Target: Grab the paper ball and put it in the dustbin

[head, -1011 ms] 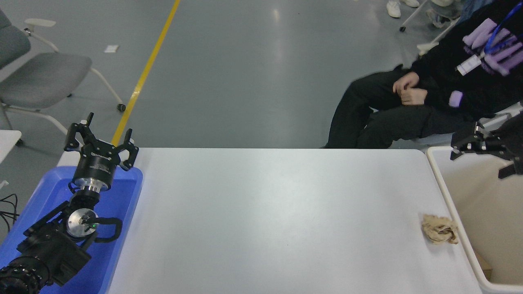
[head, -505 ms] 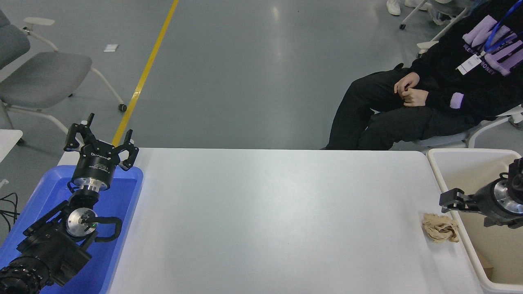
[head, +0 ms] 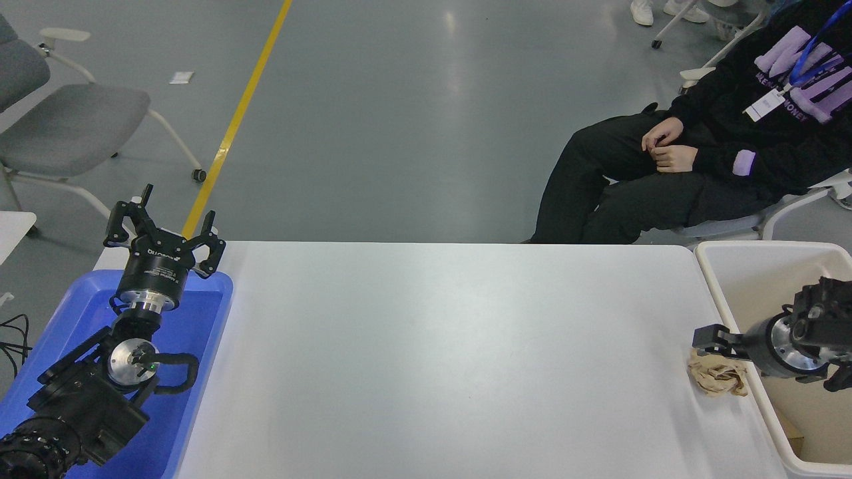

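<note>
The tan crumpled paper ball (head: 717,380) lies on the white table (head: 439,352) near its right edge, just left of the cream-white dustbin (head: 765,247). My right gripper (head: 715,351) comes in from the right across the bin's rim and hangs low right above the ball's far side. It is open; one finger (head: 709,334) shows above the ball, the other is mostly hidden. I cannot tell whether it touches the ball. My left gripper (head: 163,233) is parked open over the far end of the blue tray (head: 200,332).
A person in black sits beyond the table's far right corner, hands (head: 665,150) in the lap. A grey chair (head: 66,126) stands on the floor at the far left. A small brown scrap (head: 791,432) lies in the bin.
My right gripper has come down from above the bin's far end and moved left over the rim, ending just above the paper ball. The ball and the left arm have not moved.
</note>
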